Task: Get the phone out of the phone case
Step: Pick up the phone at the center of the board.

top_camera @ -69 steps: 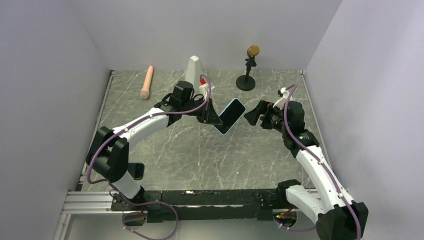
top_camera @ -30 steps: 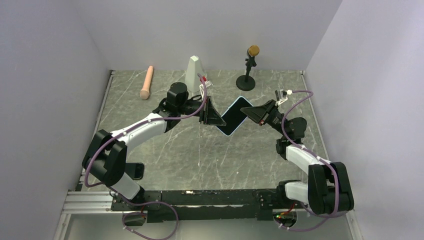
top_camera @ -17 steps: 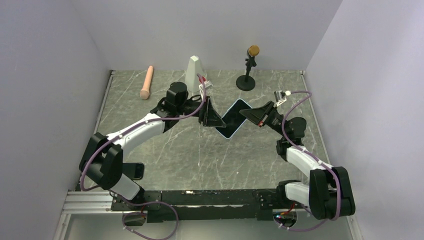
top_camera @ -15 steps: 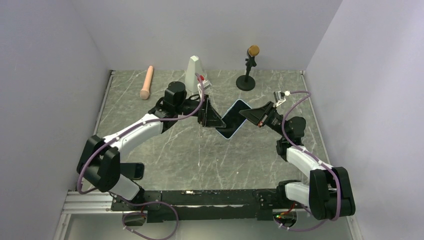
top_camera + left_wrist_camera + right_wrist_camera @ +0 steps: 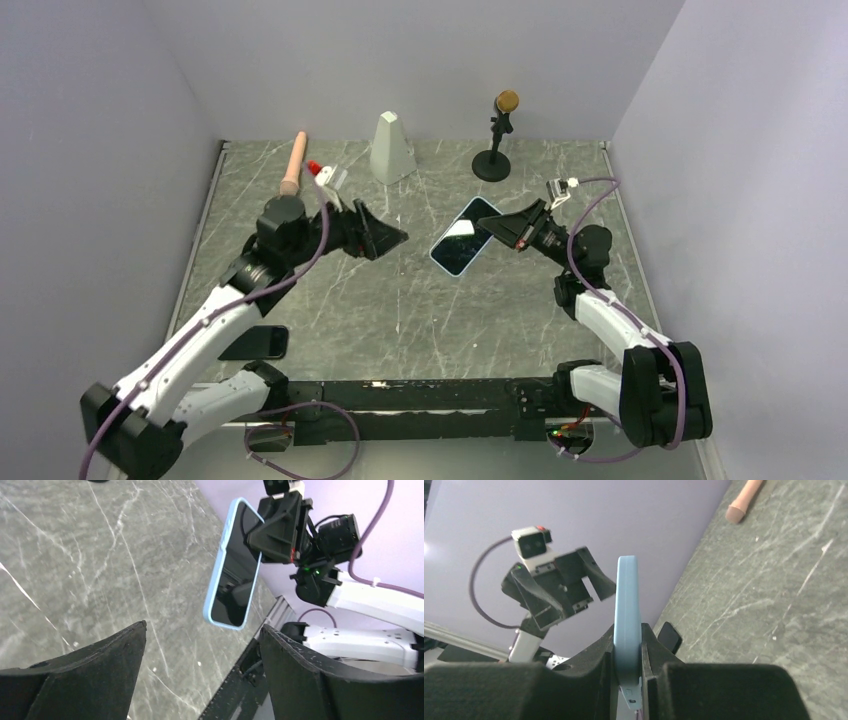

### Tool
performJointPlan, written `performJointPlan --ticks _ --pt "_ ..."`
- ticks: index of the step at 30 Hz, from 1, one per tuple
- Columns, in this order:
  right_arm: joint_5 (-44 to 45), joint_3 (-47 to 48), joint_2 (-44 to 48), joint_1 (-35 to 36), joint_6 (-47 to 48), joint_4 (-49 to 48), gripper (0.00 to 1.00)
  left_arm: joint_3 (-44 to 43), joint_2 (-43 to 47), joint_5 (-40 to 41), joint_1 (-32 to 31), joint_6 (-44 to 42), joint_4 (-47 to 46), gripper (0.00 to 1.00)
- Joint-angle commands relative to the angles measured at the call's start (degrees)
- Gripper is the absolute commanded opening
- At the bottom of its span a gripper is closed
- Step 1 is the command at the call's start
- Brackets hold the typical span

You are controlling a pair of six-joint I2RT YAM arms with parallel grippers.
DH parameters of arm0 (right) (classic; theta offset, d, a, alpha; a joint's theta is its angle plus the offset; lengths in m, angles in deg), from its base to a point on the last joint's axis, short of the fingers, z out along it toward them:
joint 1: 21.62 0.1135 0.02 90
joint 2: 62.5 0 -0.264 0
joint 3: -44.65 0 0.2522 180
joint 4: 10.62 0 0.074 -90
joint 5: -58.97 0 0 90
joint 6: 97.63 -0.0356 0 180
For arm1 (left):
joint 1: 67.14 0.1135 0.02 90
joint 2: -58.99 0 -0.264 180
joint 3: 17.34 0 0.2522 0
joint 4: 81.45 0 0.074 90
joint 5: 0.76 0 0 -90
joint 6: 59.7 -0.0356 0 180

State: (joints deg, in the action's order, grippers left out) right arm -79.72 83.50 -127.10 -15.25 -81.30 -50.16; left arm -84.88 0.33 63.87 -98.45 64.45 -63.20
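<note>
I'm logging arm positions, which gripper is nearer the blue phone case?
Right. The right gripper clamps the phone case by one edge; the left gripper is open, apart from it.

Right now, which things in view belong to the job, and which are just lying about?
Job:
- case, held off the table
- phone, seated in the case
- right gripper, shut on the case
- left gripper, open, apart from the case

Lying about:
- pink stick
- white cone
- microphone
- second phone, at the table's near left edge
</note>
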Motion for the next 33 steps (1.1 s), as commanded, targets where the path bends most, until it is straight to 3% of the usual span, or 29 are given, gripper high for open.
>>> performJointPlan --ticks 1,3,6,9,13,16,18,26,33 --pt "-0.1 4.5 -1.6 1.5 -3.6 -12.5 0.00 5.8 6.4 2.2 -0.5 7.9 -2.7 0.90" --pt "0.0 4.9 -4.5 2.7 -6.9 -19.1 0.00 6.2 6.3 -1.0 -0.6 8.5 -1.8 0.88" --pt "0.4 5.6 -8.3 5.7 -11.5 -27.6 0.00 9.6 6.6 -5.8 -1.4 11.5 -8.1 0.75" --pt "1.3 6.3 -11.2 8.8 -14.2 -31.0 0.00 13.0 7.3 -6.7 -3.0 14.0 -14.9 0.75" --pt "2.9 7.3 -12.8 12.4 -14.3 -30.6 0.00 13.2 6.7 -6.9 -4.7 14.8 -17.1 0.76" --pt "3.6 7.4 -12.5 13.7 -13.2 -29.1 0.00 13.2 6.6 -5.6 -4.9 14.7 -16.6 0.57" --pt "3.6 7.3 -12.3 13.8 -12.5 -27.8 0.00 13.7 6.9 -5.3 -4.8 15.2 -17.1 0.52" --pt "4.1 6.2 -13.1 13.8 -12.4 -27.6 0.00 15.6 9.9 -7.0 -4.9 14.8 -15.2 0.55" --pt "2.6 5.9 -16.3 13.7 -18.3 -35.2 0.00 18.7 14.3 -6.5 -4.8 15.6 -17.3 0.42"
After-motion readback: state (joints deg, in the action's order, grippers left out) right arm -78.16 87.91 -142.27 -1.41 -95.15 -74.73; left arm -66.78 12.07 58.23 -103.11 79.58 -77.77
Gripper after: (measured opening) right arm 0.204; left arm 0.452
